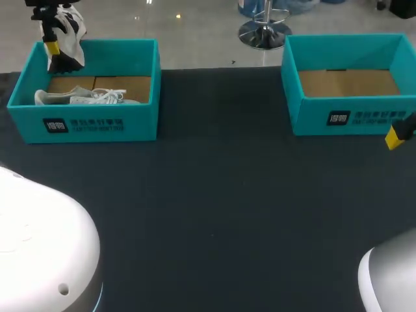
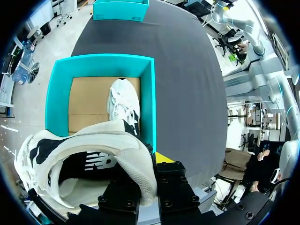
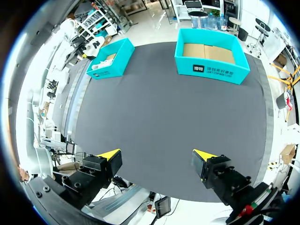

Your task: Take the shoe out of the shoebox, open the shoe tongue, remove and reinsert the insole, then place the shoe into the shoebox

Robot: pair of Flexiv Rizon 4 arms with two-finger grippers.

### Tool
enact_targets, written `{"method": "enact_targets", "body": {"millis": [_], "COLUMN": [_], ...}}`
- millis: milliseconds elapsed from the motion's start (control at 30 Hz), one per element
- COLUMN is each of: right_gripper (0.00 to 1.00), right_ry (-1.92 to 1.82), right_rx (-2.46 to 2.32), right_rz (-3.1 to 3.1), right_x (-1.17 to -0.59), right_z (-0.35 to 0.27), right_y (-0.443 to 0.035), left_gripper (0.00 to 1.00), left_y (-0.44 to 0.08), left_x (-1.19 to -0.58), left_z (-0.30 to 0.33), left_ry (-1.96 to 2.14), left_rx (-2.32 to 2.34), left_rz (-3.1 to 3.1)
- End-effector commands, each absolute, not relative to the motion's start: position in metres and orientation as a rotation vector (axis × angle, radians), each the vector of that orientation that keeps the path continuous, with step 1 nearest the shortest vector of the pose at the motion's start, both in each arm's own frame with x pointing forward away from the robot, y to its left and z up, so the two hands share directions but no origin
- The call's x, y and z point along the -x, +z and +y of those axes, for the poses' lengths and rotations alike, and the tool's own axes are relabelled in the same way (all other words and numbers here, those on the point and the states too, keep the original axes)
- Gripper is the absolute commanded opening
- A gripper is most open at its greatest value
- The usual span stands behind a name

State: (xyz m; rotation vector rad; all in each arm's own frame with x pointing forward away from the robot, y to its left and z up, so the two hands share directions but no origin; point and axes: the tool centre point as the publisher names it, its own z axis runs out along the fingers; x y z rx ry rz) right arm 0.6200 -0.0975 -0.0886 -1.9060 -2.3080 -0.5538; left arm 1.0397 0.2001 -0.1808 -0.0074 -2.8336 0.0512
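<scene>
A white and black shoe hangs above the far left corner of the left teal shoebox. My left gripper is shut on it. In the left wrist view the gripper pinches the shoe's heel collar, and the box lies below. A second white shoe sits upright in that box, also seen from the wrist. My right gripper stands open over the table's near right, holding nothing; one yellow tip shows at the head view's right edge.
A second teal box stands at the back right with only its cardboard floor showing; the right wrist view shows it ahead beside the left box. The dark tabletop stretches between the boxes and to the front.
</scene>
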Motion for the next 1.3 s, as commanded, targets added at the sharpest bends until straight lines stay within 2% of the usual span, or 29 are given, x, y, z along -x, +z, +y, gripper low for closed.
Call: {"method": "enact_targets", "body": {"millis": [33, 233, 433, 767, 1000, 1300], "right_gripper": [1.00, 1.00, 1.00, 1.00, 1.00, 1.00], "right_ry": [-0.545, -0.545, -0.545, -0.545, -0.545, -0.545], "right_rx": [1.905, 1.905, 1.905, 1.905, 1.905, 1.905], "right_rz": [-2.307, -2.307, -2.307, -2.307, -2.307, -2.307], "right_x": [-0.623, -0.623, -0.623, -0.623, -0.623, -0.623], "right_z": [-0.097, -0.097, -0.097, -0.097, -0.097, -0.097], "right_y": [-0.087, -0.087, -0.087, -0.087, -0.087, -0.087], "left_gripper": [0.00, 0.00, 0.00, 0.00, 0.00, 0.00], "left_y": [-0.178, -0.182, -0.186, -0.180, -0.189, -0.194], "left_x": [-1.040, -1.044, -1.048, -1.050, -1.052, -1.057], "left_z": [0.201, 0.203, 0.229, 0.283, 0.293, 0.292], "left_ry": [0.049, -0.141, -0.325, -0.258, -0.397, -0.441], "left_rx": [0.010, 0.486, 1.214, 2.204, 2.435, 2.430], "left_rz": [-2.833, -2.840, -2.707, -1.884, -1.292, -1.245]}}
